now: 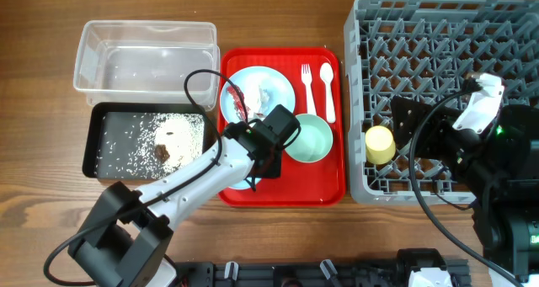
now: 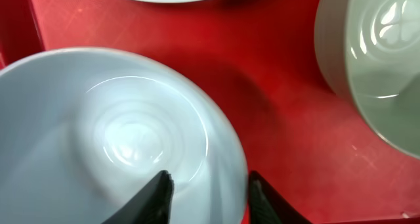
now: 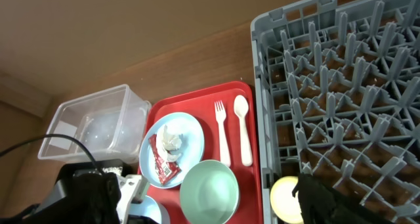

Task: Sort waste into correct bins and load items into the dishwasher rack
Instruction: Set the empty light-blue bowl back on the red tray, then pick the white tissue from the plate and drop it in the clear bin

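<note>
My left gripper (image 2: 209, 194) is open and straddles the rim of the pale blue bowl (image 2: 118, 132), one finger inside and one outside; the bowl stands on the red tray's near left corner. Overhead, the arm (image 1: 253, 152) hides most of this bowl. The pale blue plate (image 1: 271, 89) holds the red wrapper (image 1: 236, 102) and white tissue (image 3: 172, 140). The mint green bowl (image 1: 310, 140), white fork (image 1: 308, 87) and spoon (image 1: 327, 89) lie on the tray. The yellow cup (image 1: 380, 144) sits in the grey rack (image 1: 446, 34). My right gripper (image 1: 410, 134) is beside it, seemingly open and empty.
The clear tub (image 1: 147, 51) stands at the back left. The black tub (image 1: 109, 144) in front of it holds rice and brown scraps. The red tray (image 1: 282, 190) lies between the tubs and the rack. A black cable loops above the left arm.
</note>
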